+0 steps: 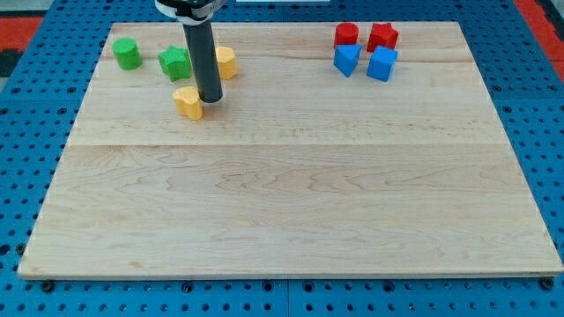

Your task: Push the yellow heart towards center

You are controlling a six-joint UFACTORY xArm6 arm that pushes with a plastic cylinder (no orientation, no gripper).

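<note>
Left to right on the table [291,202]: a green cylinder [127,54] and green star [174,62] lay at upper left. The yellow heart [188,102] touched my tip [210,99] on its right; a second yellow block [226,62] sat behind. No other hand showed. Red [346,34] [382,36] and blue [346,59] [382,64] blocks clustered upper right.

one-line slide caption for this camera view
My tip sits just right of the yellow heart at the wooden board's upper left.

green cyl [127,54], green star [174,63] top left; red [346,34], blue blocks [382,63] top right.
</note>
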